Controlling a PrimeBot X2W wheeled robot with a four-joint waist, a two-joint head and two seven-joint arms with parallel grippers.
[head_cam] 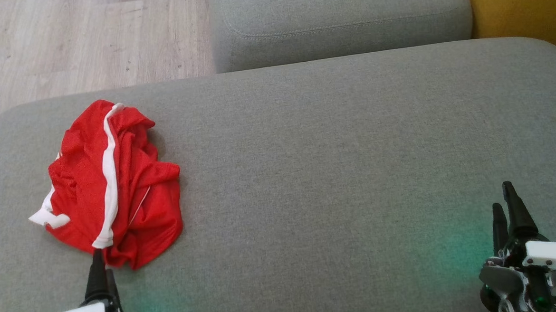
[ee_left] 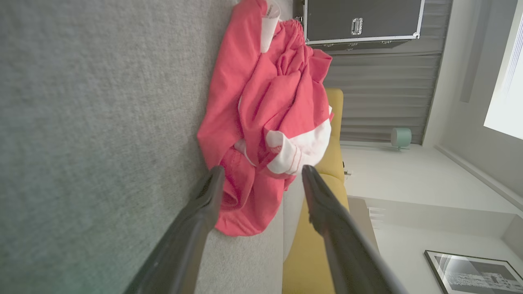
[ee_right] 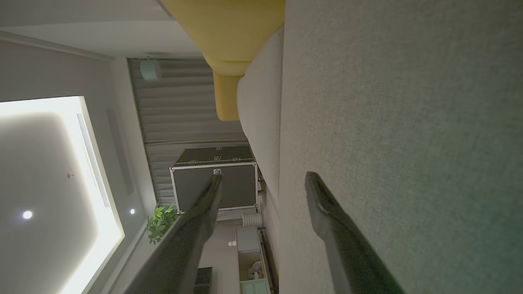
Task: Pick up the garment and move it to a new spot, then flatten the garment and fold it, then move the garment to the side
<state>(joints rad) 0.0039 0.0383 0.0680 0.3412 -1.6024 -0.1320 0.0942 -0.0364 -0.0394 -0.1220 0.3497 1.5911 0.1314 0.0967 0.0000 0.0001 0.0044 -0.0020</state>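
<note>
Sofa (head_cam: pixel 336 172): big grey seat, filling most of the head view.
Garment (head_cam: pixel 127 192): red with white stripes, crumpled in a heap on the seat's left side.
Left gripper (head_cam: pixel 102 262): fingers spread apart, tips right at the heap's near edge, nothing pinched; contact unclear.
Right gripper (head_cam: pixel 502 195): jaws wide too, empty, over bare seat, well apart from the garment.

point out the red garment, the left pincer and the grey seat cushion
red garment (head_cam: pixel 133 170), head view, red cloth near its middle
left pincer (ee_left: pixel 262 170), left wrist view, midway between its fingertips
grey seat cushion (head_cam: pixel 355 171), head view, bare middle
</note>
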